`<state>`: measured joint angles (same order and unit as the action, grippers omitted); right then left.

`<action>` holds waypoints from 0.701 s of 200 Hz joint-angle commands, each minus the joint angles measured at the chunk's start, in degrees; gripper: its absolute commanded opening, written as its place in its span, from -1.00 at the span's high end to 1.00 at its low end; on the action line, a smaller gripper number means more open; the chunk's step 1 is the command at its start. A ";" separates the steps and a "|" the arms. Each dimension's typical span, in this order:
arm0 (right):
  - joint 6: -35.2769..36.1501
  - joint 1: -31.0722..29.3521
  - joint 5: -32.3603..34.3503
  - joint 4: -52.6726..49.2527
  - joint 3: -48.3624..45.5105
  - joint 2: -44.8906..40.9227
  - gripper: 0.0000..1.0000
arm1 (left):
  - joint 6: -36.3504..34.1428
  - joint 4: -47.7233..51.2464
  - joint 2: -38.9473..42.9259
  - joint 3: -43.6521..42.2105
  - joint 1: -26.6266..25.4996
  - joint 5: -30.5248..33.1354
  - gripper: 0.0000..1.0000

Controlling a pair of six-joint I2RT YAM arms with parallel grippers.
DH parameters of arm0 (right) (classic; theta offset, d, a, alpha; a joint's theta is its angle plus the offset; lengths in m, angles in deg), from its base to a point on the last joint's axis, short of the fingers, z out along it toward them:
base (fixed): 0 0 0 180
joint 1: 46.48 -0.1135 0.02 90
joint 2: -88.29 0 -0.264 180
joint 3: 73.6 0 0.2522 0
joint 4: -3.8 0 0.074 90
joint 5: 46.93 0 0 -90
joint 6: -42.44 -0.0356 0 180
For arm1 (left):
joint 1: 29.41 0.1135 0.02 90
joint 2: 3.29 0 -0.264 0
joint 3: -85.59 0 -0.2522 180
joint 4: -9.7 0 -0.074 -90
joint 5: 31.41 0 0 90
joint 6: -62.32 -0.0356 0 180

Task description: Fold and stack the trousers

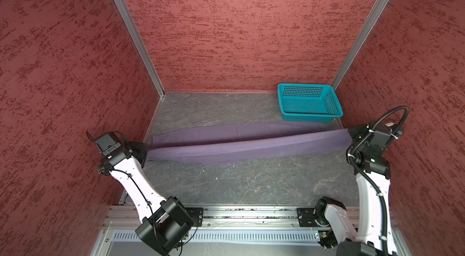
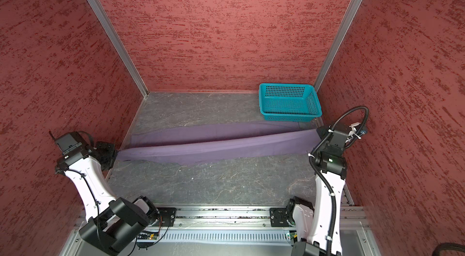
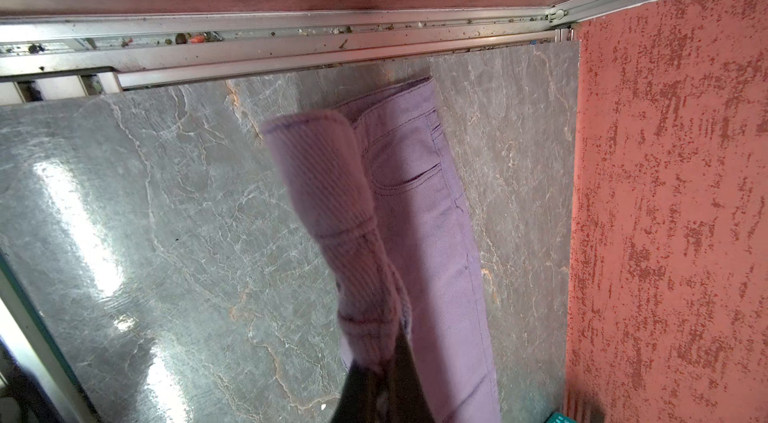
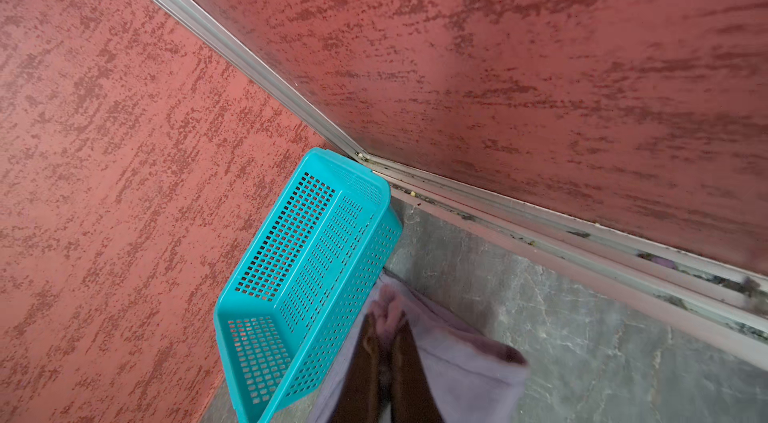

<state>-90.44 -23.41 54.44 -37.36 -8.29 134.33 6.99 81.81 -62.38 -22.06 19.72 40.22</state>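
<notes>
Purple trousers stretched between clamped left pincer, right pincer.

Muted-purple trousers, stretched lengthwise, upper layer raised

Trousers plain muted purple; basket teal, perforated.

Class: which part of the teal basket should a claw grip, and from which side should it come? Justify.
Probably the teal basket's near long rim, pinched from above across its thin lip. It stands open-side up, and its far and right sides sit close to the walls, leaving little room there.
</notes>
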 commanded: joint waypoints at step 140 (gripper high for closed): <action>-4.05 1.93 -3.14 17.90 -2.55 21.50 1.00 | 4.97 -10.76 -10.84 4.24 -10.31 5.01 1.00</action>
<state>-92.40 -22.43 51.47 -28.29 -13.01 151.14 9.26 78.18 -70.60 -21.21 12.83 39.61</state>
